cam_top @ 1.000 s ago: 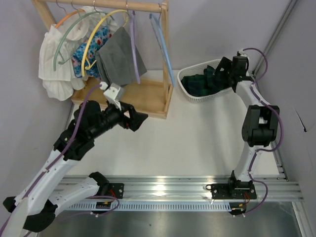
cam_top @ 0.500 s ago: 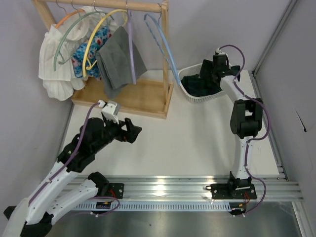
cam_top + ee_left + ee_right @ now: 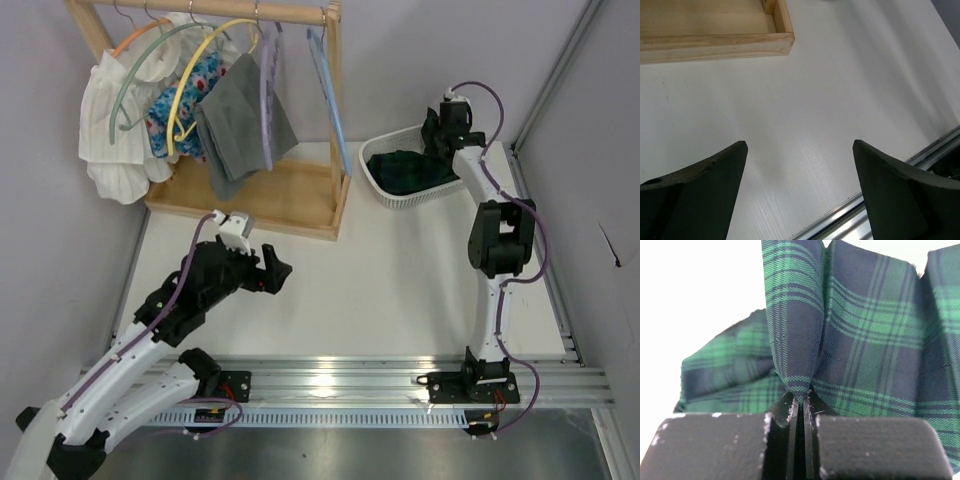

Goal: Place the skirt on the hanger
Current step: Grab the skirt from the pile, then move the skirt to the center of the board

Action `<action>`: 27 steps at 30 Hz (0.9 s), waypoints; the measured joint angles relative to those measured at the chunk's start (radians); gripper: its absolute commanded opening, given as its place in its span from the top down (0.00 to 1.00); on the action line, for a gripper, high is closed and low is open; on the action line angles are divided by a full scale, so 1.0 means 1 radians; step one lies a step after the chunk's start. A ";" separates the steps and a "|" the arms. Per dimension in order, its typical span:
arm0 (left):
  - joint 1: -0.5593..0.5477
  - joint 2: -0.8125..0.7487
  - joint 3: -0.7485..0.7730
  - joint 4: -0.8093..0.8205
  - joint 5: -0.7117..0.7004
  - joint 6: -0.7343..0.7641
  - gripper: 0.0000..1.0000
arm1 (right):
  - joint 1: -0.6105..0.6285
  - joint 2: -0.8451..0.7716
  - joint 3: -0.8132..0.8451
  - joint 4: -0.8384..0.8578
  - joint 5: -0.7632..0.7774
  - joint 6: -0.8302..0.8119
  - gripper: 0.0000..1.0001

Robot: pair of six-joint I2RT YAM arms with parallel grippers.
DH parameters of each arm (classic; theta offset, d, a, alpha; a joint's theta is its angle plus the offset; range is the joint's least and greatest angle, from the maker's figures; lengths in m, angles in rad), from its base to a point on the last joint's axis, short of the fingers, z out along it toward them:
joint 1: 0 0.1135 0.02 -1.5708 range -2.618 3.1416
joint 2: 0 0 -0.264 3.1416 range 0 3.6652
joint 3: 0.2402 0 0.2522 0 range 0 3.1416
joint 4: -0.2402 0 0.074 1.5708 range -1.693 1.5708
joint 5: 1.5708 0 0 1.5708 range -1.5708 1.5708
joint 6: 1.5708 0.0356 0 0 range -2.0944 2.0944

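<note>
1. My left gripper (image 3: 276, 272) hangs low, well to the left of the basket (image 3: 398, 199) and nearer my bases, jaws spread wide.
2. My right arm stretches far out to the basket; my right gripper (image 3: 801, 396) pinches a fold of the skirt (image 3: 865, 340) there.

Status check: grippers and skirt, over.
Right gripper shut on plaid skirt, at white basket. Left gripper open, empty, low over table. Blue hanger hangs bare on rack.
</note>
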 measured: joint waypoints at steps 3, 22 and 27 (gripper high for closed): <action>0.000 0.022 -0.020 0.021 0.009 -0.003 0.08 | -0.002 -0.021 0.037 -0.011 -0.018 -0.006 1.00; 0.000 0.104 -0.077 0.169 0.120 0.005 0.08 | 0.043 -0.704 0.046 -0.138 -0.135 -0.064 1.00; 0.000 0.122 -0.077 0.181 0.143 0.014 0.08 | 0.056 -0.945 -0.184 -0.185 -0.182 -0.048 1.00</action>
